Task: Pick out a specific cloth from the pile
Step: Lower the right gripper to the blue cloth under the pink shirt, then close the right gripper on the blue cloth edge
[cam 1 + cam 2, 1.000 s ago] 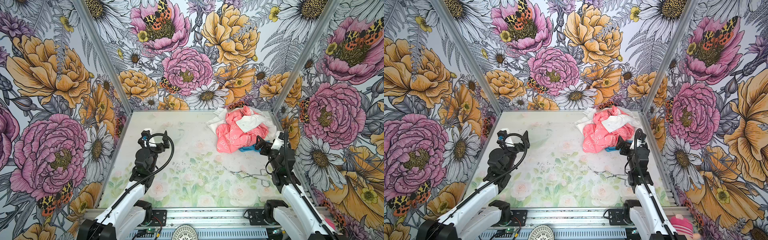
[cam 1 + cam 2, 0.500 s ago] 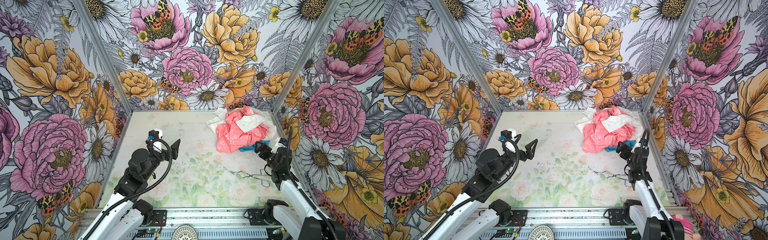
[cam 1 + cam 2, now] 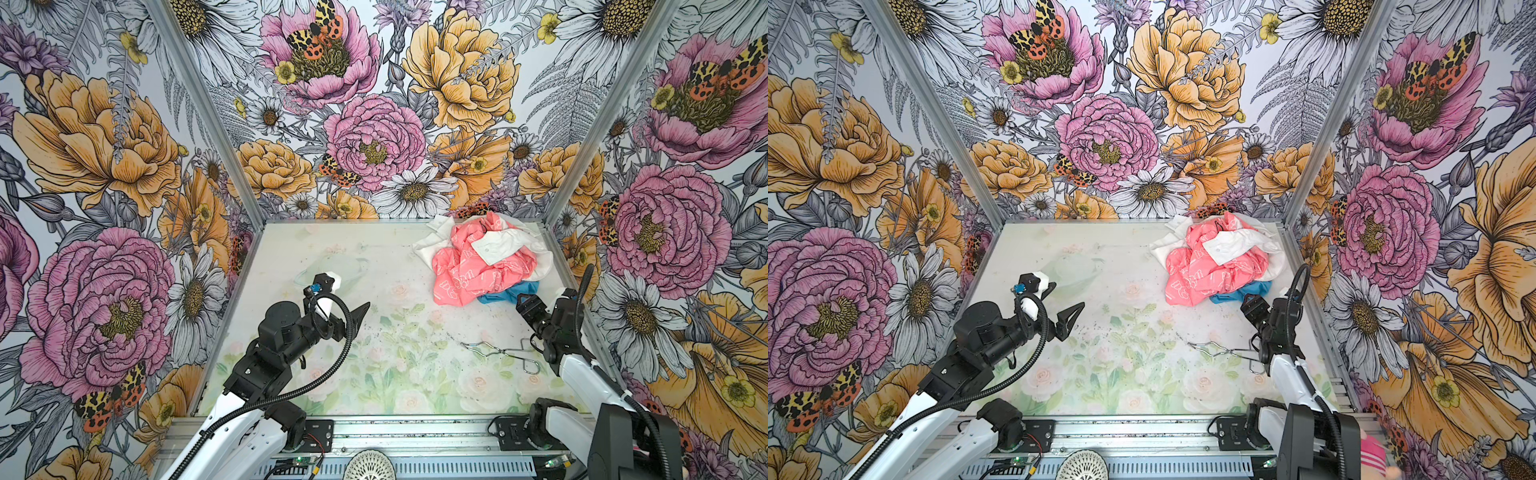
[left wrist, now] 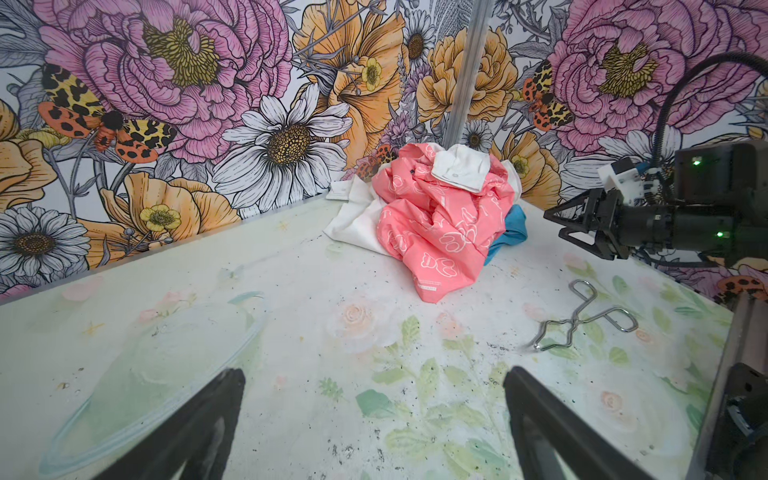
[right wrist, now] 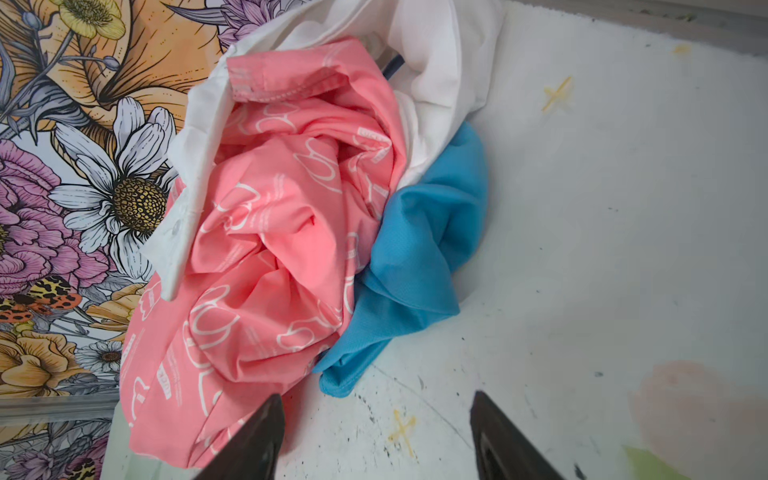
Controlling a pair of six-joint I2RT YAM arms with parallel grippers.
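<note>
The pile [image 3: 478, 266] [image 3: 1212, 270] lies in the back right corner of the table, a crumpled coral-pink printed cloth with white cloth above and behind it. The cloth [image 3: 509, 293] [image 3: 1241, 293] [image 4: 510, 230] [image 5: 419, 249], plain sky blue, pokes out from under the pile's near right side. My right gripper [image 3: 524, 302] [image 3: 1250, 304] [image 4: 552, 226] [image 5: 377, 399] hovers just short of its blue edge, jaws open with only bare table between them. My left gripper [image 3: 351, 293] [image 3: 1068, 296] [image 4: 374, 374] is wide open and empty over the left middle of the table, pointing towards the pile.
Wire tongs [image 3: 500, 353] [image 3: 1225, 353] [image 4: 582, 320] lie on the table beside the right arm. The pale green shape at the left back is part of the table's print. The back and right walls stand close behind the pile.
The left arm has swung its open gripper round from pointing at the back wall to pointing right, towards the pile. The right gripper stays by the blue cloth, its jaws somewhat narrower.
</note>
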